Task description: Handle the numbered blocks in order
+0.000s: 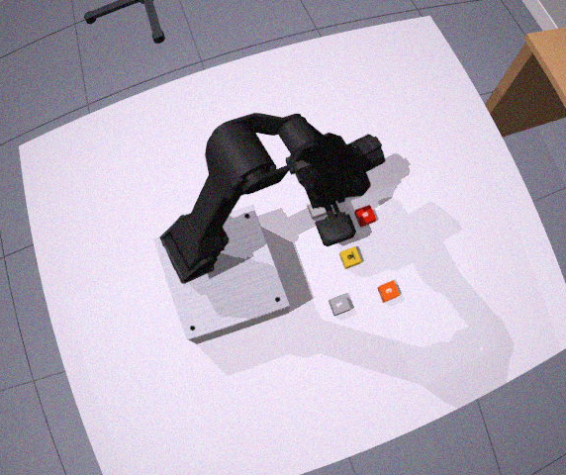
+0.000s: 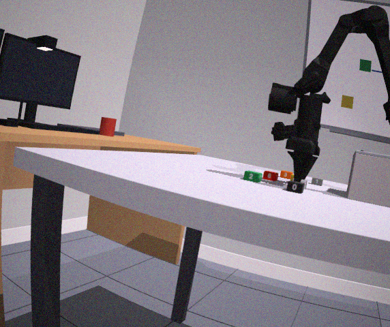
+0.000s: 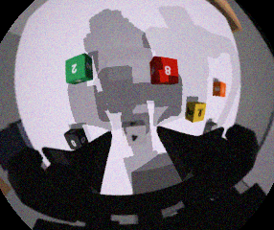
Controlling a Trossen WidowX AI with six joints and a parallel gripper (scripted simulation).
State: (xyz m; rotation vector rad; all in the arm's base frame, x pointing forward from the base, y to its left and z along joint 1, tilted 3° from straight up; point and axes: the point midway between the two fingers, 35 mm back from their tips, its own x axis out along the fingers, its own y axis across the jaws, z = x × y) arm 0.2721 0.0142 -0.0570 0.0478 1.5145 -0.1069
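A black block marked 0 (image 2: 294, 187) (image 3: 135, 133) lies on the white table (image 1: 120, 204) (image 2: 153, 176). My gripper (image 1: 335, 228) (image 2: 301, 178) (image 3: 135, 132) is open and points straight down, its fingertips at the top of a grey block with a black mark, one on each side. In the top view the gripper partly hides this block. A grey block marked 1 (image 1: 339, 304) (image 2: 316, 181), a yellow block (image 1: 350, 256) (image 3: 196, 111), an orange block (image 1: 388, 290) (image 2: 286, 174) (image 3: 219, 88), a red block marked 8 (image 1: 364, 215) (image 2: 270, 175) (image 3: 166, 71) and a green block marked 2 (image 2: 252, 176) (image 3: 79, 68) lie around it, apart from the fingers.
The black block (image 1: 316, 211) lies close to the left of the gripper, partly under the arm. The arm's grey base box (image 1: 242, 301) (image 2: 378, 179) stands left of the blocks. A wooden desk (image 1: 559, 76) (image 2: 65, 140) stands beyond the table's edge.
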